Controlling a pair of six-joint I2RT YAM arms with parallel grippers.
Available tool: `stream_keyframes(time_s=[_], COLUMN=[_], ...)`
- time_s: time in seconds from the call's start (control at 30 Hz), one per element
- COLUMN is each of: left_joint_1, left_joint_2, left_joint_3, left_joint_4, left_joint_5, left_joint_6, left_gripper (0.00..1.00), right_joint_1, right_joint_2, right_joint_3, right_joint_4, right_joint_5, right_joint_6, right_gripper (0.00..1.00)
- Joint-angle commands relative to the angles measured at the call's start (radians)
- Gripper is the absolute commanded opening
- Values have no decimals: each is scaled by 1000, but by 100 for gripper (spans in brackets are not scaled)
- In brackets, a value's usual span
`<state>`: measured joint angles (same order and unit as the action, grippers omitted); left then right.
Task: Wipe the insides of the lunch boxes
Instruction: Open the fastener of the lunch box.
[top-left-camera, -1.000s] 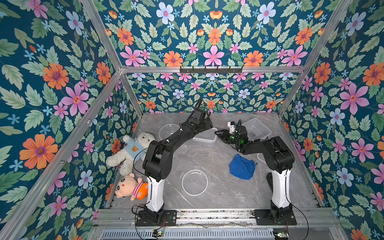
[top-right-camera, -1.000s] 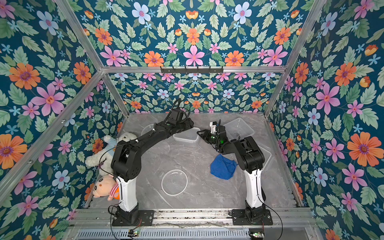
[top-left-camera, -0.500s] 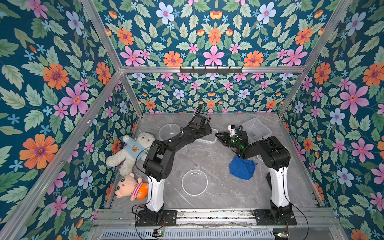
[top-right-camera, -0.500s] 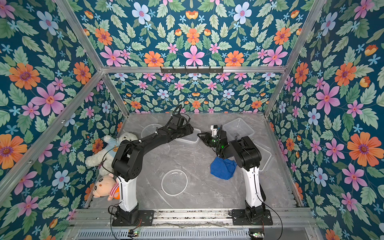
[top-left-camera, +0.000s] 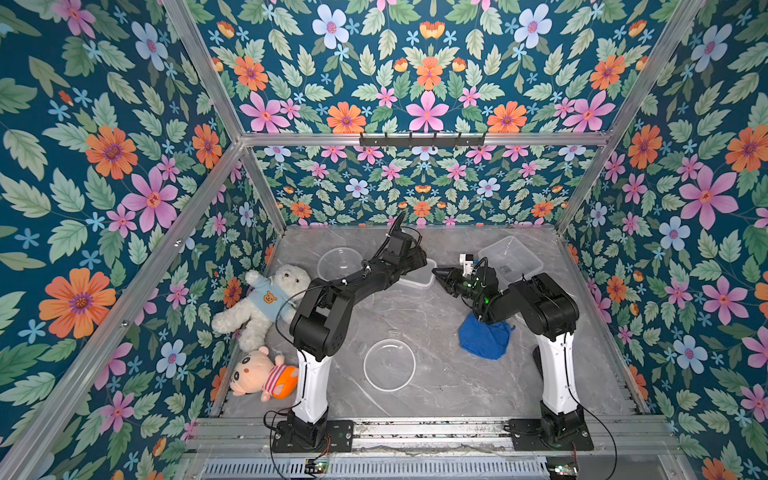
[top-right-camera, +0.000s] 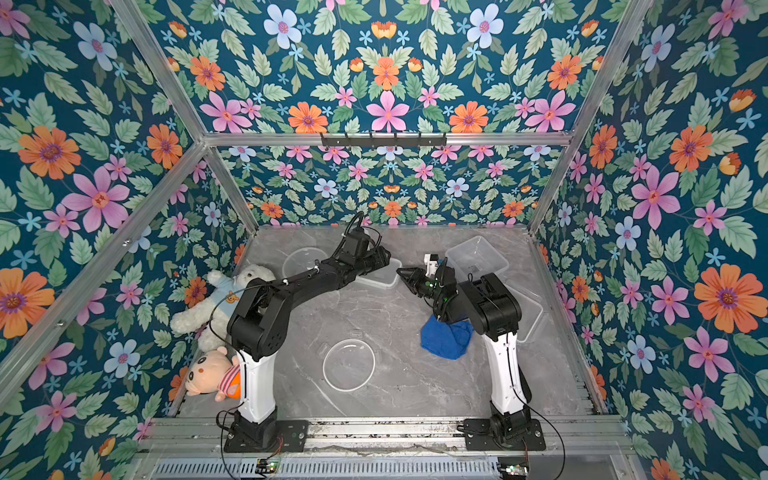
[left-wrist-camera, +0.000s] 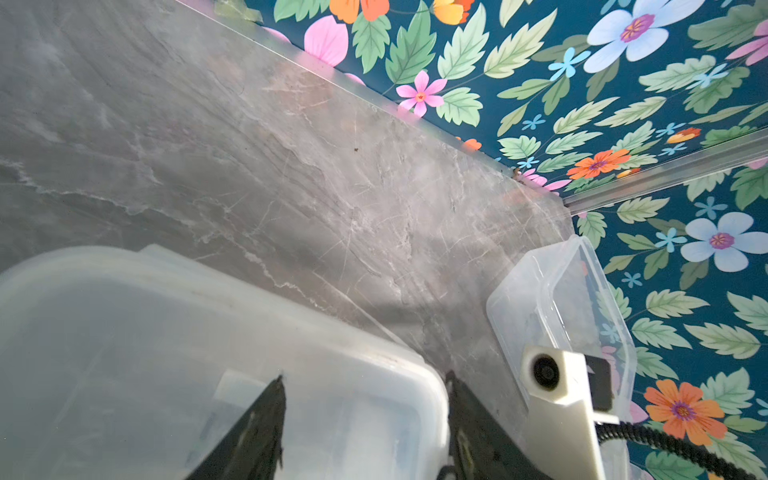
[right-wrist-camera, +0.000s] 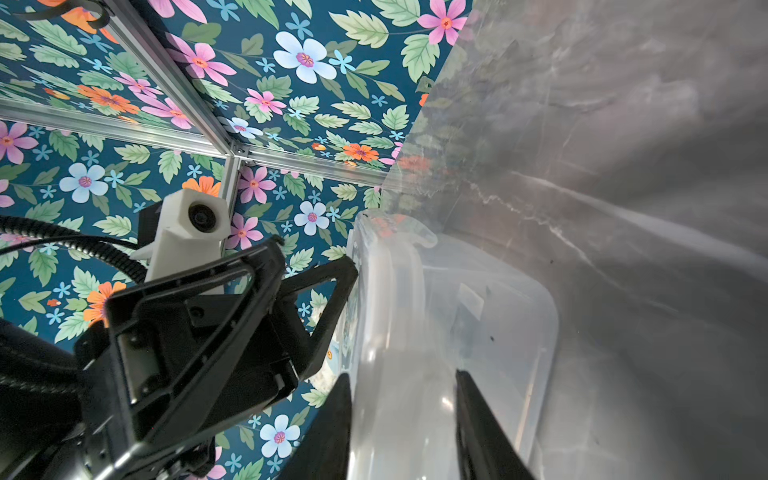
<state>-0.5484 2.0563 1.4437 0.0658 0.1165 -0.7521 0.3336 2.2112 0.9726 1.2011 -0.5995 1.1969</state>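
The small rectangular lunch box (top-left-camera: 417, 279) lies mid-table towards the back, with both grippers at it. My left gripper (left-wrist-camera: 365, 376) is open over one end. One finger (left-wrist-camera: 266, 419) is over the inside and the other (left-wrist-camera: 461, 419) is outside against the wall. My right gripper (right-wrist-camera: 402, 374) is partly closed on the opposite wall. The large square lunch box (top-left-camera: 509, 257) stands at the back right. The round lunch box (top-left-camera: 338, 262) is at the back left, partly hidden by my left arm. The blue cloth (top-left-camera: 484, 338) lies loose beside my right arm.
A round clear lid (top-left-camera: 389, 365) lies flat at the front middle. A flat clear lid (top-right-camera: 534, 316) sits by the right wall. A white teddy bear (top-left-camera: 266, 299) and a small doll (top-left-camera: 262, 374) lie along the left wall. Flowered walls close in three sides.
My left gripper has come down from behind onto the rectangular lunch box. The right gripper's jaws have narrowed around its wall. The cloth has not moved.
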Motion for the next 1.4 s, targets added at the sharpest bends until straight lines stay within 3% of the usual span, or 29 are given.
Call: stream_keyframes(time_s=[0.0,0.2,0.43,0.8,1.1,1.3,1.37], left_joint_1=[1,1,1,8,10,20,27], left_joint_2=[28,31,40,12,-92,-22,22], left_joint_3=[-30,-55,-56,263,162,223,286], left_joint_4=[-250,-226,-198,-290,-323,-314,-325], left_joint_5=[20,35,51,-7,-57,-22,-7], left_joint_6=[-29,-39,-48,35,56,68,77], left_gripper=[64,64,64,72,74,74,74], right_joint_1=[2,3,8,-3,-28,-52,-63], right_joint_2=[-50,-156,-228,-115,-35,9,20], right_joint_3=[-15,12,179,395,516,538,537], right_joint_4=[-53,-434,-913,-1018,-1055,-1026,-1001], right_joint_5=[-35,19,133,131,133,82,58], right_joint_6=[-85,-248,-498,-586,-569,-520,-496], right_gripper=[11,1,0,0,0,33,38])
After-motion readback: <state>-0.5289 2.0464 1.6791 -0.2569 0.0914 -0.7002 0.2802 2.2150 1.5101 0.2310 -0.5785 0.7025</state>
